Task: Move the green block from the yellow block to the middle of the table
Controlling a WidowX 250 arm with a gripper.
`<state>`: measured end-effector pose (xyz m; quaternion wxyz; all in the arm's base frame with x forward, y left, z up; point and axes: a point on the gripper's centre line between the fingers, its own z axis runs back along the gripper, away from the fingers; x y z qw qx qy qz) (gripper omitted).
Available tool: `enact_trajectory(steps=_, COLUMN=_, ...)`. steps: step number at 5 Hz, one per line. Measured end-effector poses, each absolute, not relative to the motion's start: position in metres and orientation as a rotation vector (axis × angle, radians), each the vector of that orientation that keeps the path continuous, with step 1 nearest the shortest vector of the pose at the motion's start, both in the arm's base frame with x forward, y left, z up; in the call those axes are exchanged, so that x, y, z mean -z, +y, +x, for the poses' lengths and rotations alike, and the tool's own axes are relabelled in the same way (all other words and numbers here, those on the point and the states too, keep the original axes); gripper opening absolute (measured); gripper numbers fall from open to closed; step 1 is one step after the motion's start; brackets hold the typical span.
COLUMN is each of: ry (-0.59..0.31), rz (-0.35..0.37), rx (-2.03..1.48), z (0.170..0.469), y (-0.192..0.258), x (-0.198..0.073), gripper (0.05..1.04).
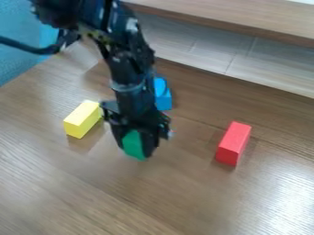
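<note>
Green block, off the yellow block at centre-left, sits pinched in the part-open gripper near mid-frame, its release seemingly left.

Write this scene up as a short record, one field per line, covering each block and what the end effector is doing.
green block: between the fingers of the end effector, off the yellow block; whether it touches the table cannot be told
yellow block: on the table, left of the green block in the picture, apart from it
blue block: beyond the end effector, partly hidden by the arm
red block: on the table, toward the picture's right side
release: not yet done
</note>
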<state>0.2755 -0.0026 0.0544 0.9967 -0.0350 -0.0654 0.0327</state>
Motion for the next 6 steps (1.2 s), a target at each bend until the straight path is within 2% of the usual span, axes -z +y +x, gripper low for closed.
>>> enact_trajectory(steps=2, ry=-0.11, rz=-0.071, rx=-0.011, z=0.261, y=-0.03, x=-0.041, gripper=0.593)
enact_trajectory(steps=3, ry=-0.105, rz=-0.061, rx=-0.006, z=0.259, y=-0.03, x=-0.036, gripper=0.674)
enact_trajectory(steps=4, ry=-0.099, rz=-0.049, rx=-0.017, z=0.26, y=-0.023, x=-0.032, gripper=0.958)
enact_trajectory(steps=5, ry=-0.098, rz=-0.045, rx=-0.022, z=0.26, y=-0.02, x=-0.032, gripper=1.007)
enact_trajectory(steps=6, ry=-0.112, rz=-0.047, rx=-0.016, z=0.258, y=-0.021, x=-0.044, gripper=1.001)
